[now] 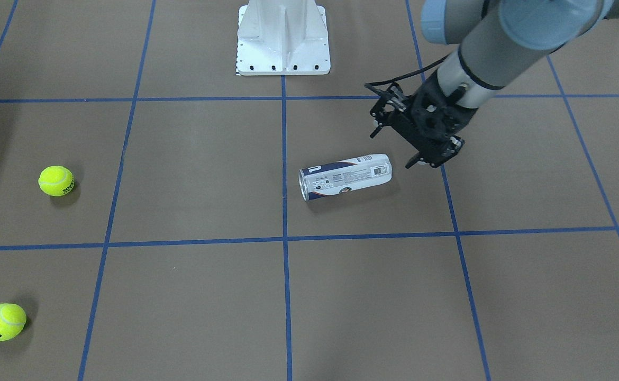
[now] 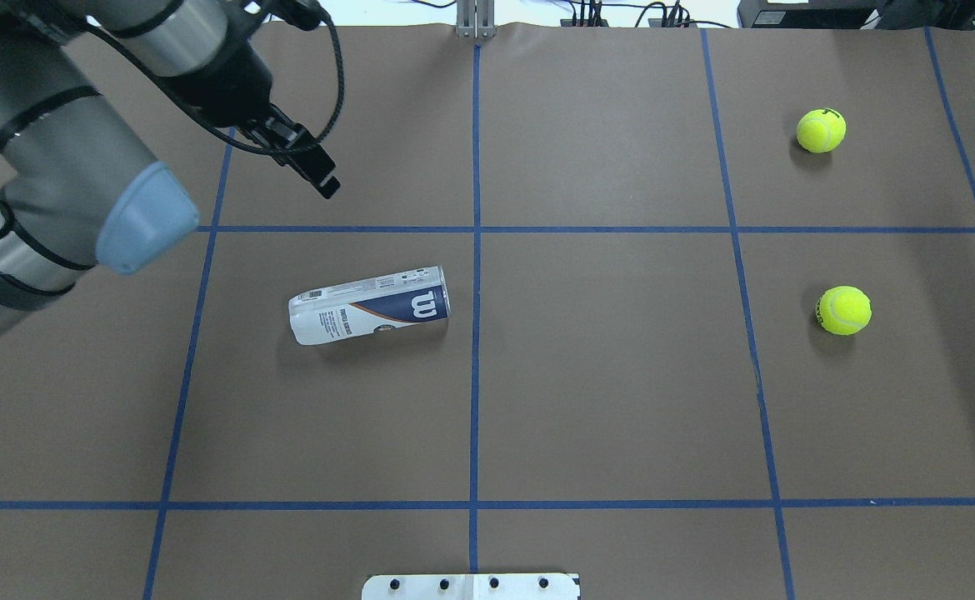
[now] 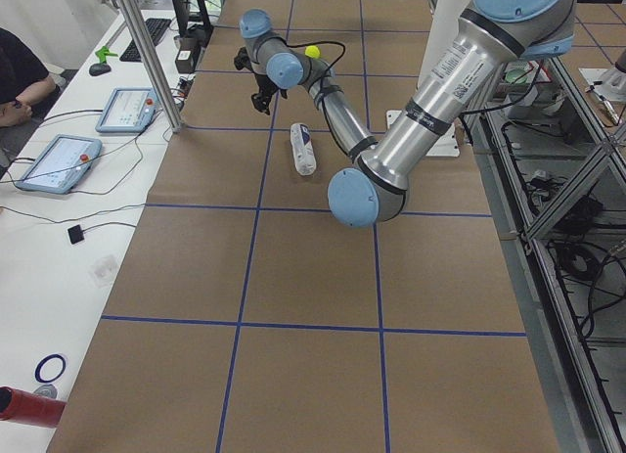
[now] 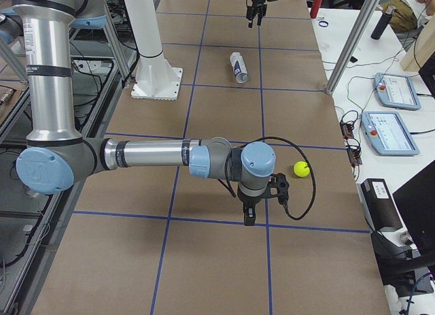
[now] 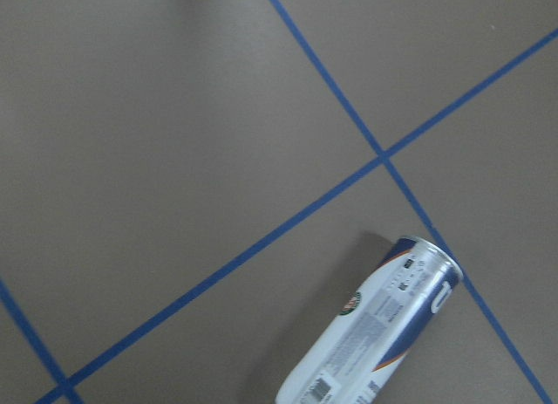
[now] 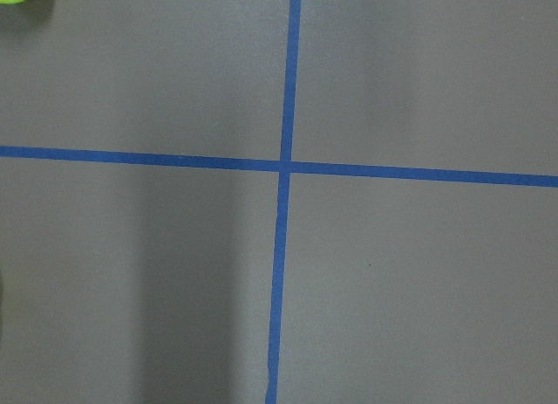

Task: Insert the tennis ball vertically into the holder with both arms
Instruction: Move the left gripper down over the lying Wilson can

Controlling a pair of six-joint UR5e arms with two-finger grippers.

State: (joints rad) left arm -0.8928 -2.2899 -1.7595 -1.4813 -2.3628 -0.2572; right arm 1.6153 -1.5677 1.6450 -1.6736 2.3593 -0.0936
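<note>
We've got the holder (image 2: 369,316) lying flat, left of centre. Far ball (image 2: 821,131) and near ball (image 2: 843,310) sit way off right.

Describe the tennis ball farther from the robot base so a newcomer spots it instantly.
On the brown table gridded with blue tape, two yellow tennis balls sit on the robot's right, apart from the can. Take the far ball, one grid square beyond the near ball from the white base.
</note>
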